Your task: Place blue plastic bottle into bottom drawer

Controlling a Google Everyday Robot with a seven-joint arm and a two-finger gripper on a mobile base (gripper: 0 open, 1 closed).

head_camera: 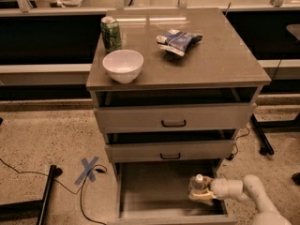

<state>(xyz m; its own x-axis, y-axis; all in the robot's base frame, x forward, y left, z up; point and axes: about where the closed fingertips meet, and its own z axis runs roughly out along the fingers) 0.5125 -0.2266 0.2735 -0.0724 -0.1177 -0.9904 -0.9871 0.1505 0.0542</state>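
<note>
The blue plastic bottle (198, 185), clear with a white cap, stands upright inside the open bottom drawer (150, 191), at its right side. My gripper (202, 191) reaches in from the lower right on a white arm and is shut on the bottle's lower body. The bottle's base is hidden behind the fingers, so I cannot tell whether it rests on the drawer floor. The drawer is pulled out below two shallower grey drawers with black handles.
On the cabinet top stand a green soda can (110, 33), a white bowl (123, 65) and a blue-and-white snack bag (178, 41). A blue tape cross (88, 169) and black cables lie on the floor at left. A black stand leg (260, 137) is at right.
</note>
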